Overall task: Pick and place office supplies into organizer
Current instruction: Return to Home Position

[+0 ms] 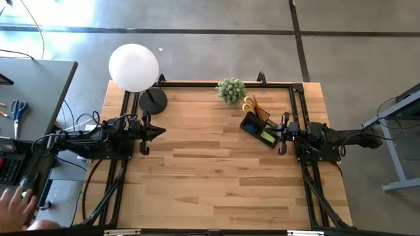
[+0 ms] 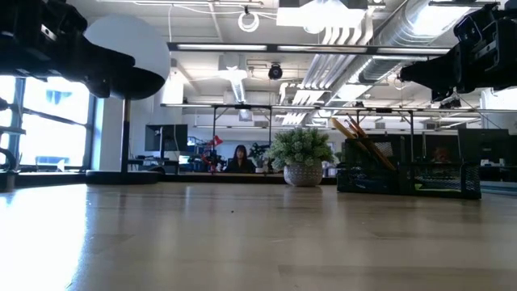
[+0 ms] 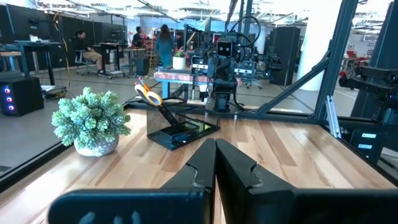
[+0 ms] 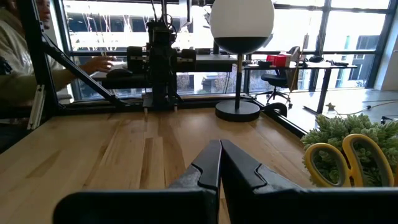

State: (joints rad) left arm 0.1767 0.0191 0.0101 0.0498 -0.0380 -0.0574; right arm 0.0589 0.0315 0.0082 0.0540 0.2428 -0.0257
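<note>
The black organizer (image 1: 258, 127) stands on the table near its right far part, holding yellow-handled scissors (image 1: 249, 105), orange pencils, a blue block and a lime-green pad (image 1: 268, 137). It also shows in the left wrist view (image 3: 180, 132) and the low view (image 2: 408, 174). The scissors' yellow handles (image 4: 339, 160) appear in the right wrist view. My left gripper (image 1: 161, 130) hovers shut at the table's left side. My right gripper (image 1: 279, 136) is shut, high above the organizer's right side.
A lamp with a white globe (image 1: 134, 66) and round black base (image 1: 153, 101) stands at the far left. A green potted plant (image 1: 231, 90) sits at the far edge. A side desk (image 1: 26, 98) holds blue-handled scissors; a person's hand (image 1: 14, 204) is at the left.
</note>
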